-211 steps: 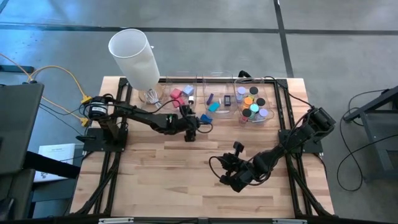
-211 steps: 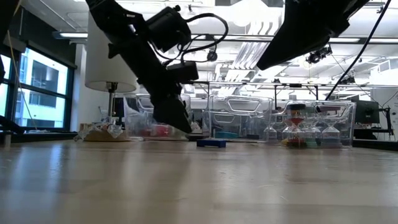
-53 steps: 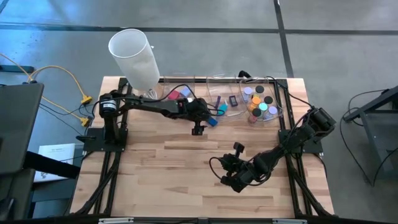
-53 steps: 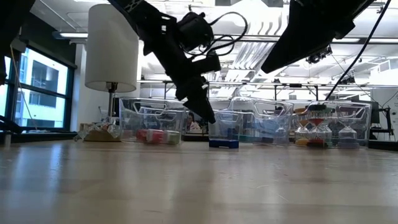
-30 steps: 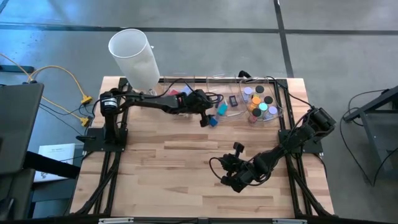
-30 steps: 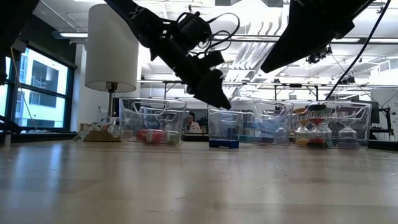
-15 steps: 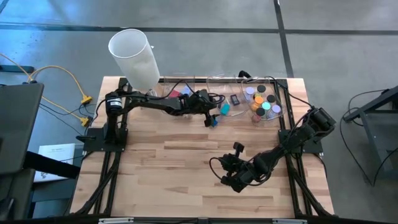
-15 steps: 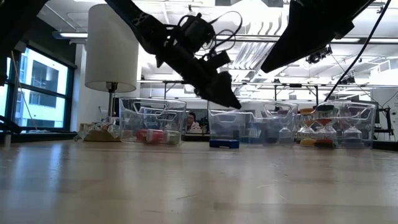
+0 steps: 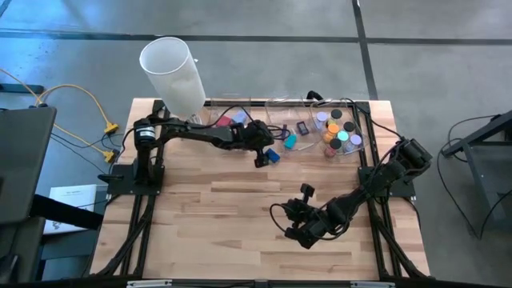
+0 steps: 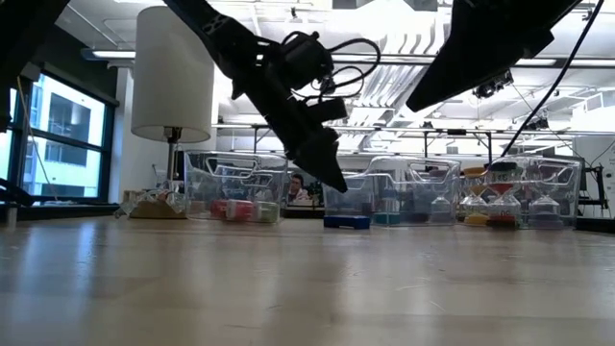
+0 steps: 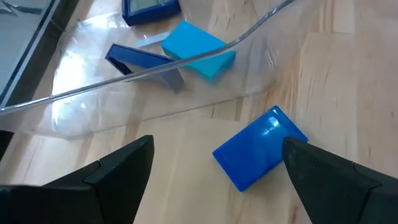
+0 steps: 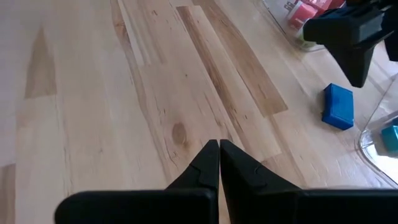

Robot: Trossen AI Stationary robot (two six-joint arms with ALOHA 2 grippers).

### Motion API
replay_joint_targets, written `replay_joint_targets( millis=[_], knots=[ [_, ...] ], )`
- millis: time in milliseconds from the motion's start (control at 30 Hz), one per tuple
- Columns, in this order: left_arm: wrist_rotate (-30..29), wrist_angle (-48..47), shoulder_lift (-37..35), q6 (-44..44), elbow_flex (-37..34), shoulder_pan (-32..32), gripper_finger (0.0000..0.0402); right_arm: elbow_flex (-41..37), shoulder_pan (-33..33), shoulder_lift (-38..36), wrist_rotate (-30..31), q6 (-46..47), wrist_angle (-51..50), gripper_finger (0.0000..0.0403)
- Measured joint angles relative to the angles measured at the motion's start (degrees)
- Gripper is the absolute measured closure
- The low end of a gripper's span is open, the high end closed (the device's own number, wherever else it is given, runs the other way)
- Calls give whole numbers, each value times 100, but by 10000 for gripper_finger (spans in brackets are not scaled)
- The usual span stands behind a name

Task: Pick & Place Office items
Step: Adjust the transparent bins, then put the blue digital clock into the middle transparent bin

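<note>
meanwhile left end effector [image 11: 214, 168] has drawn back over blue rectangle [image 11: 260, 147].

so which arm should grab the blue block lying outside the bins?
Left. The left gripper hovers open right beside the blue block, which shows between its fingers in its wrist view. The right gripper is shut and sits far off near the table's front.

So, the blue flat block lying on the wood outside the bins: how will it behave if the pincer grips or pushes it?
The blue block looks like a rigid slab with flat faces, so it should slide rather than roll. It lies flat, so tipping seems unlikely. Its glossy top hints that it may be slippery; the open left pincer would probably hold better across the side edges.
</note>
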Motion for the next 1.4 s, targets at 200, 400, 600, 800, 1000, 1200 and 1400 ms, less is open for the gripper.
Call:
replay_joint_targets(
  millis=[200,400,600,800,1000,1200,1400],
  knots=[
    [0,12,0,-77,0,-71,57,0,-2,0,12,3,16,400],
    [97,-322,-3,-660,-2,-196,57,0,0,0,16,3,3,401],
    [461,-1311,-458,-828,-2,-465,57,0,2,0,22,-22,-24,401],
    [634,-2540,-1336,-1283,-4,-1019,57,0,-99,0,-31,-618,304,396],
    [476,-2326,-2383,-1243,-4,-1659,57,2,-475,0,-611,-1233,1003,340],
    [434,-2493,-3580,-1601,-4,-2289,57,447,-1173,-156,-1359,-1617,697,237],
    [-246,-3231,-4371,-2290,-4,-2784,57,1513,-2127,-138,-2164,-2258,-374,175]
  ],
)
